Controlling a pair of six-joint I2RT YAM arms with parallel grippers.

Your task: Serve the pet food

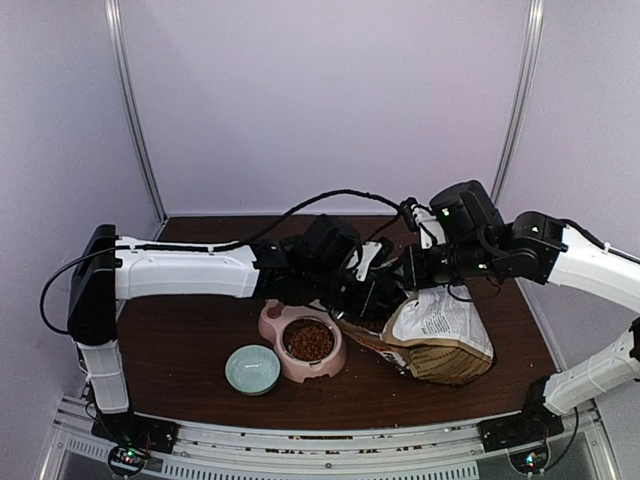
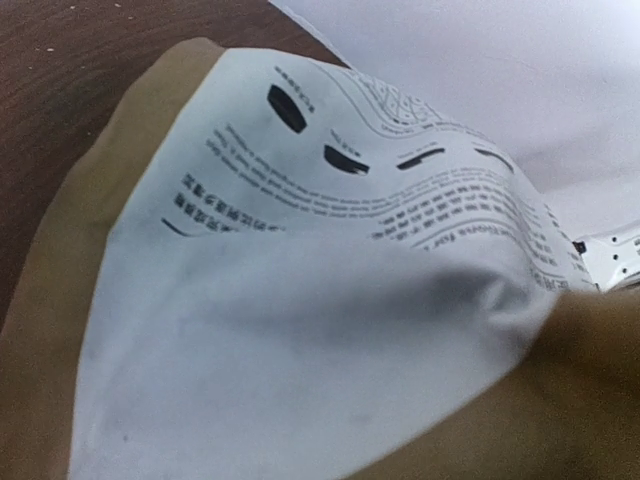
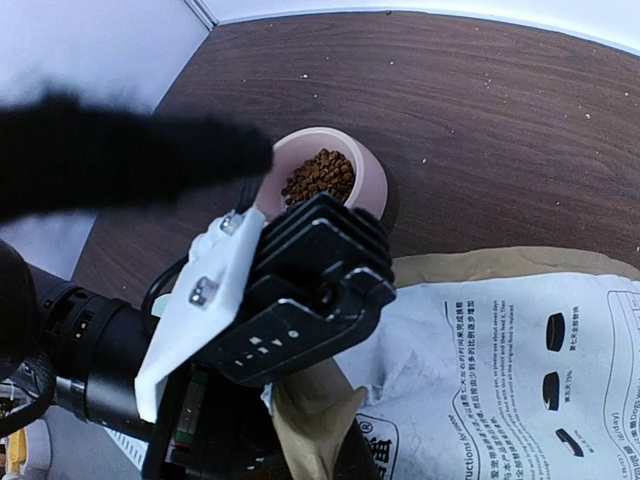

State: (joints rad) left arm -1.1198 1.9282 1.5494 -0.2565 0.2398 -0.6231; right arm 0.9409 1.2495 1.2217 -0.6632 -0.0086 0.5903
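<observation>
The pet food (image 1: 309, 341) is a heap of reddish-brown kibble in one cup of the pink double bowl (image 1: 272, 322). It also shows in the right wrist view as pet food (image 3: 320, 176) inside the pink bowl (image 3: 372, 180). The brown-and-white paper bag (image 1: 445, 330) leans just right of the bowl, its top toward it. Both grippers meet at that top: the left gripper (image 1: 372, 300) and the right gripper (image 1: 405, 275), each pinching paper. The bag (image 2: 330, 300) fills the left wrist view and hides the fingers. A brown fold of the bag (image 3: 310, 420) rises from my right jaws, beneath the left arm's black wrist housing (image 3: 310, 280).
A small pale green bowl (image 1: 252, 368) stands in front of the pink bowl's left side. White walls close the dark wooden table (image 1: 180, 340) at the back and sides. The left arm stretches across the table's middle.
</observation>
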